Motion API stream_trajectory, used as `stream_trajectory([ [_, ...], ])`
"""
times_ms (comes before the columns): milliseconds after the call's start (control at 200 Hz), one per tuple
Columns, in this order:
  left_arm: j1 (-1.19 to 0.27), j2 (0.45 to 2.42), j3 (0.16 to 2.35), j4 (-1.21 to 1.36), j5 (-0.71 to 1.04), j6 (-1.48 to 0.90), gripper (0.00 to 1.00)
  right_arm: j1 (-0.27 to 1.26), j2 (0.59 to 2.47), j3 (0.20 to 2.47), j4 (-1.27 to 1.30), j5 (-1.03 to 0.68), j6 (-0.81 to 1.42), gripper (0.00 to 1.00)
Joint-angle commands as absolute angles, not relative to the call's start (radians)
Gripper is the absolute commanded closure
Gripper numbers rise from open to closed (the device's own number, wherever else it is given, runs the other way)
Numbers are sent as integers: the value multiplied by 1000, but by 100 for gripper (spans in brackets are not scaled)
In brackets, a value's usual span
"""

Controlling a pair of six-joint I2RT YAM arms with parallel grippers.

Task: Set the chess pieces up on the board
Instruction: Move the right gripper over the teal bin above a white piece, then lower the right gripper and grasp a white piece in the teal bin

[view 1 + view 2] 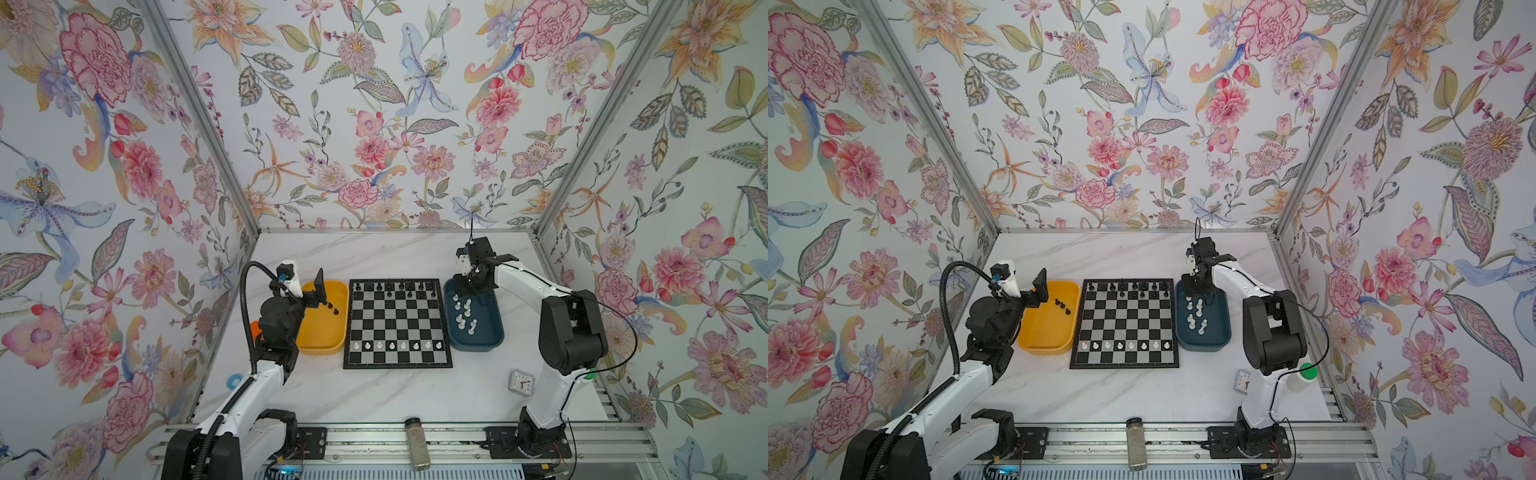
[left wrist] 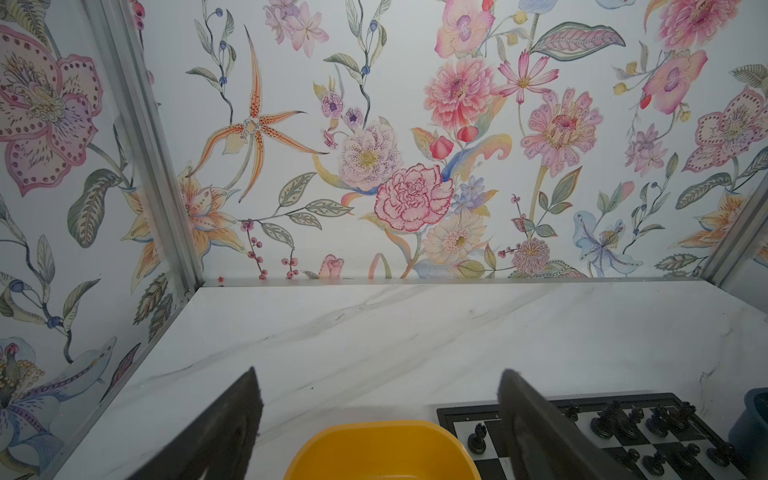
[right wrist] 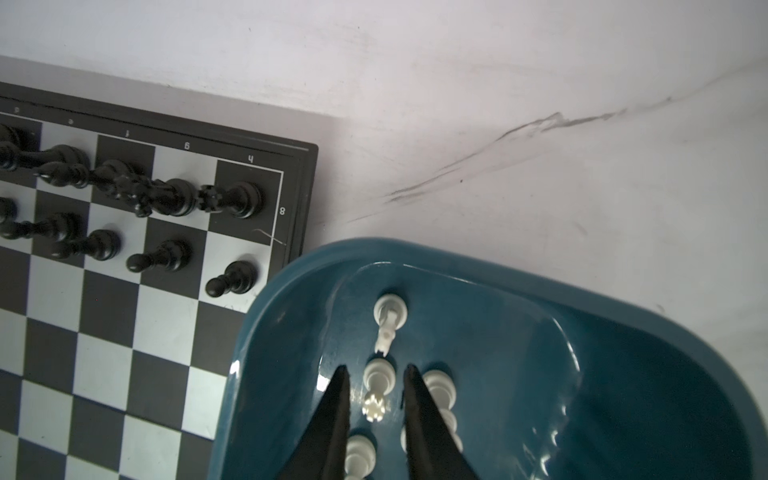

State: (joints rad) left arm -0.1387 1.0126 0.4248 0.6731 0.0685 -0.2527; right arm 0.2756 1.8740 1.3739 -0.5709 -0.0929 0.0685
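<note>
Right wrist view, white chess piece [image 3: 378,388], long axis between right tool's [image 3: 377,368] slightly parted fingers [image 3: 332,415], crown toward wrist

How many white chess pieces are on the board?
8. The white chess pieces stand side by side on the board, one per square, filling the second row from its near edge. None looks hidden.

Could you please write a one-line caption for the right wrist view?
Right gripper poised around a white chess piece in the blue tray beside the board.
</note>
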Motion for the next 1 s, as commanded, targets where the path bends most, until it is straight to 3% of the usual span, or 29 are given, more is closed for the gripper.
stream_trajectory([
  [0, -150, 1007, 449, 686, 77, -268, 10, 287, 1893, 1354, -558, -77, 84, 75],
  [996, -159, 1001, 449, 677, 74, -255, 10, 298, 1924, 1330, -529, -33, 116, 76],
])
